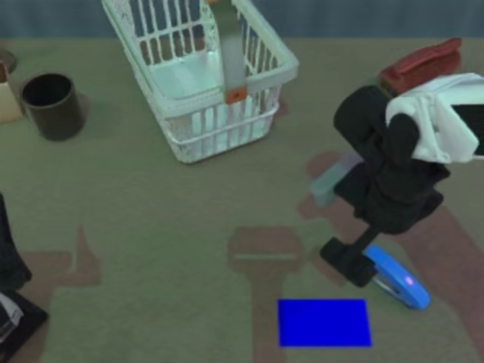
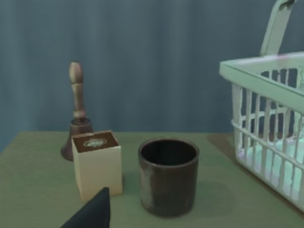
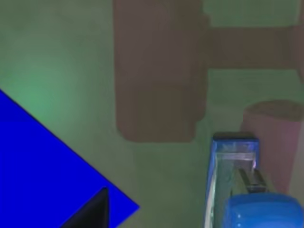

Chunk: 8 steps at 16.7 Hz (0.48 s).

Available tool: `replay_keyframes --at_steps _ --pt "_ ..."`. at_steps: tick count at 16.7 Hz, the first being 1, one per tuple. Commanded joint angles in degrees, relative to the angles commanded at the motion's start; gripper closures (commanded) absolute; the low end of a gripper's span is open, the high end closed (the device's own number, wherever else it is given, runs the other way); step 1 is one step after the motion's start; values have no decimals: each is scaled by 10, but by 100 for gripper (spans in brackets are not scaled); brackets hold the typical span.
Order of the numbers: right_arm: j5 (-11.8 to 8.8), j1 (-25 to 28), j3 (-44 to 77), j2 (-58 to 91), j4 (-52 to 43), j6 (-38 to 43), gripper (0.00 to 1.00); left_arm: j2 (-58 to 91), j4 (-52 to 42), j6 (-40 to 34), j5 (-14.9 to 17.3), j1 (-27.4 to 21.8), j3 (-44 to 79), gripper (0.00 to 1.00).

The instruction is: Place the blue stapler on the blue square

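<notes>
The blue stapler [image 1: 398, 280] lies on the table at the front right, just right of the blue square [image 1: 324, 323] and apart from it. My right gripper [image 1: 361, 266] is low beside the stapler's left end, open, with nothing between its fingers. In the right wrist view the stapler [image 3: 235, 183] shows its silver strip, and one dark fingertip [image 3: 92, 213] stands over a corner of the blue square [image 3: 42, 166]. My left gripper [image 1: 9, 302] is parked at the front left edge, open, with one fingertip [image 2: 92, 213] showing.
A white basket [image 1: 200, 76] stands at the back centre. A dark cup [image 1: 51, 106] and a cream box [image 2: 97, 164] with a bell [image 2: 77, 114] sit at the back left. A red-brown stapler [image 1: 421, 64] lies at the back right. Faded brown shapes are printed on the mat.
</notes>
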Motion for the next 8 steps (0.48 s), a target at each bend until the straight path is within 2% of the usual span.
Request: replay_keyframes --at_steps 3,7,8 --pt "0 1 -23 18 36 1 0 0 0 0 0 0 0 0" --pt "0 1 -23 18 37 1 0 0 0 0 0 0 0 0" --pt "0 1 -23 18 37 1 8 0 0 0 0 0 0 0"
